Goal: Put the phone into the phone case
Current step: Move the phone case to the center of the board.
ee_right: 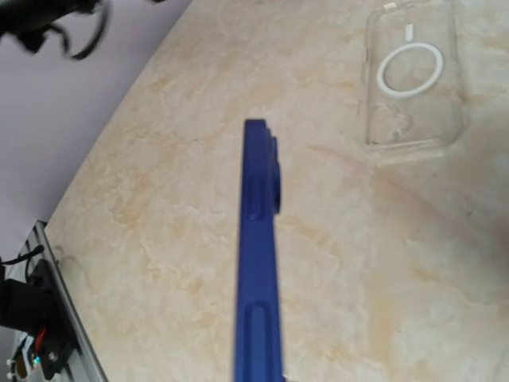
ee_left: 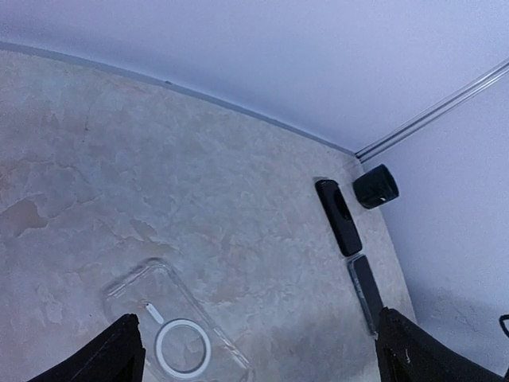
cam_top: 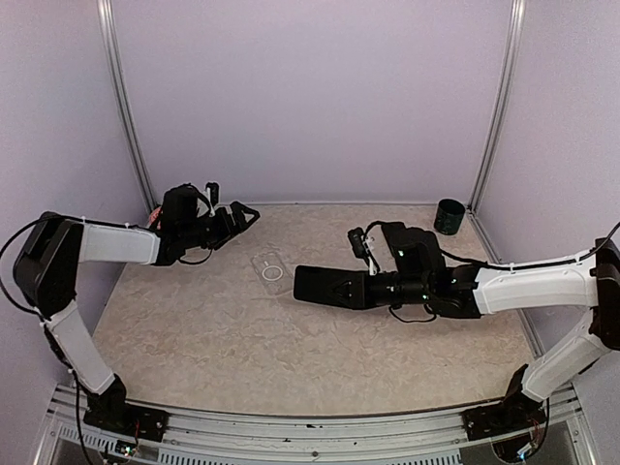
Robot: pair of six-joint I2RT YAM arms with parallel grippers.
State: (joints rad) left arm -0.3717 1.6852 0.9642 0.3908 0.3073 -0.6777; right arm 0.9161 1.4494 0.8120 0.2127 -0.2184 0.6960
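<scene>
While the right gripper (cam_top: 373, 288) pinches the phone (cam_top: 329, 287) by one end, the clear case (cam_top: 268, 268) lies flat near its free end.
Top: left gripper (cam_top: 242, 217) hangs spread, empty, behind the case. Left wrist: case sits between its open jaws. Right wrist: blue phone edge-on, apart from case.

Plain pale lilac walls (cam_top: 310, 97) enclose a beige marbled surface (cam_top: 213, 349) on three sides; slim metal posts (cam_top: 127, 107) stand at its far corners. Light is even.

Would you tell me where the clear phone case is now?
Top view: the phone case lies flat mid-table, just left of the held phone.
</scene>
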